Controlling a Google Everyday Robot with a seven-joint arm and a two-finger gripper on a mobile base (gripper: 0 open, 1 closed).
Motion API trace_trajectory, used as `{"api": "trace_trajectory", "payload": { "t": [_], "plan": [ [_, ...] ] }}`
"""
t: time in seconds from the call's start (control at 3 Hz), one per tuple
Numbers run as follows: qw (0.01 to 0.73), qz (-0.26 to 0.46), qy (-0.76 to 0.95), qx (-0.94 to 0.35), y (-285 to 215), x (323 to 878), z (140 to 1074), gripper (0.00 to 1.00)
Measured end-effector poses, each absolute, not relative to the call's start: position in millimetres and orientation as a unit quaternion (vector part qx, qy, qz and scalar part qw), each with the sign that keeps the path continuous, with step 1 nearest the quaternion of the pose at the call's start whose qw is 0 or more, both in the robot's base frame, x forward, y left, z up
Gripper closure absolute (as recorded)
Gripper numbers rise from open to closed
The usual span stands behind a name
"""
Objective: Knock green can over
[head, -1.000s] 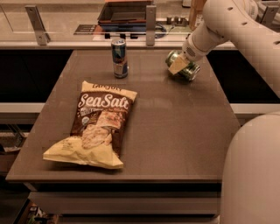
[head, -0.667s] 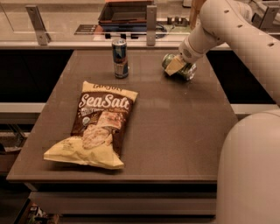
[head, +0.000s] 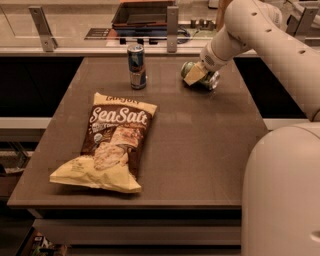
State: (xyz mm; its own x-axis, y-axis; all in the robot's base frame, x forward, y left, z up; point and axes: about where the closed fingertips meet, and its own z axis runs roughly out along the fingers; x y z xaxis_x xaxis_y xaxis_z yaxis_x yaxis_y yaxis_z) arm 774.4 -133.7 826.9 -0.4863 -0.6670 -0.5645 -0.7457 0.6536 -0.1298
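The green can is at the far right of the brown table. It is tilted far over, its silver end pointing right. My gripper is at the end of the white arm that comes in from the upper right. It is right against the can and covers the can's middle.
A slim blue-and-silver can stands upright at the back centre of the table. A SeaSalt chip bag lies flat at the front left. A counter with a dark tray and metal posts runs behind the table. My white base fills the lower right.
My gripper has moved a little to the left along the back of the table, and the green can has moved left with it. The blue can and the chip bag have not moved.
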Motion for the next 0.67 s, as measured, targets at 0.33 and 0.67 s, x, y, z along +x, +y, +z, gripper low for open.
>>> {"api": "trace_trajectory", "payload": {
  "t": [0.33, 0.67],
  "plan": [
    [0.297, 0.066, 0.859, -0.411, -133.5, 774.4, 834.6, 1.0],
    [0.297, 0.067, 0.859, -0.411, -133.4, 774.5, 834.5, 0.83]
  ]
}}
